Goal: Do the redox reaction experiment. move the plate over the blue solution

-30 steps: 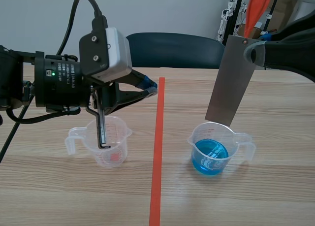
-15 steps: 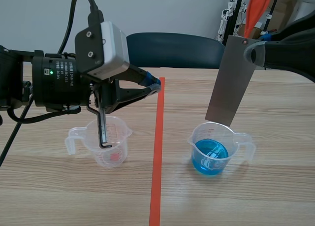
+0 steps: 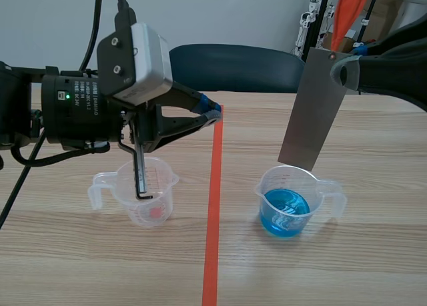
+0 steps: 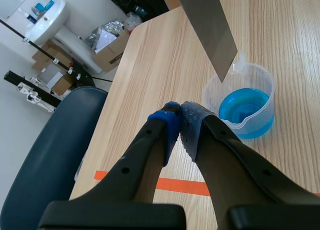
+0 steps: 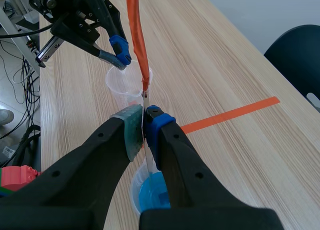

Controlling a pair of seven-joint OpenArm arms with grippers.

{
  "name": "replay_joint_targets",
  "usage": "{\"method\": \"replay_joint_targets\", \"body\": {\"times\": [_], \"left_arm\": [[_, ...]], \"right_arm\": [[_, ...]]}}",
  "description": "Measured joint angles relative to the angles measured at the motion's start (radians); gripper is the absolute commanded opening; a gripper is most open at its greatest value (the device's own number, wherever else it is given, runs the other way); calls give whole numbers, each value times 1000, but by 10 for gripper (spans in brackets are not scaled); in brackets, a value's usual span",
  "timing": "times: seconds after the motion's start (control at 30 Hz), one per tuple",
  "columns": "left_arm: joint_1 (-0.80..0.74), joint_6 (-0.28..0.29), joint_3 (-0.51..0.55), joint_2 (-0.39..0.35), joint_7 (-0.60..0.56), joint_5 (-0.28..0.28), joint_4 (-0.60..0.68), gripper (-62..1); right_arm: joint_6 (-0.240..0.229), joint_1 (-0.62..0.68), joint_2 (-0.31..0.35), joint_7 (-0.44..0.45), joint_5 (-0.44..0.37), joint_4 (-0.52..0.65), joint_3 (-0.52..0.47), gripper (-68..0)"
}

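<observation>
Left pincer [image 4: 181, 116] lifted slightly, pressed together, right pincer [image 5: 144, 118] pinching plate [image 3: 313, 109], seemingly over blue solution [image 3: 285, 211]

A grey metal plate [image 3: 313, 106] hangs tilted over the beaker [image 3: 291, 201] of blue solution.

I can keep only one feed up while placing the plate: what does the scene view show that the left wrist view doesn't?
Only the scene view: the right gripper shut on the top of the metal plate, and the clear cup under the left arm. Both: the left gripper's pads meeting on nothing, a sink and boxes past the table, the plate's lower end hanging at the rim of the blue solution cup, not in the liquid, and the orange tape line.
</observation>
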State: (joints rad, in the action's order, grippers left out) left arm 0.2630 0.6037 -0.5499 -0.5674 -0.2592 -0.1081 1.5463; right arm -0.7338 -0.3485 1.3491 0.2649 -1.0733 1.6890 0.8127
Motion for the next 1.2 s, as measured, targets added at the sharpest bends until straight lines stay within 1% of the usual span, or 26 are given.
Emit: {"method": "replay_joint_targets", "body": {"times": [0.8,1.03,1.2], "left_arm": [[0,0,0,0,3,0,0,-582],[0,1,0,37,5,0,0,-582],[0,27,0,52,22,0,0,-582]], "right_arm": [[0,0,0,0,0,0,0,-671],[0,0,0,-2,0,0,0,-671],[0,0,0,-4,0,0,0,-671]]}}
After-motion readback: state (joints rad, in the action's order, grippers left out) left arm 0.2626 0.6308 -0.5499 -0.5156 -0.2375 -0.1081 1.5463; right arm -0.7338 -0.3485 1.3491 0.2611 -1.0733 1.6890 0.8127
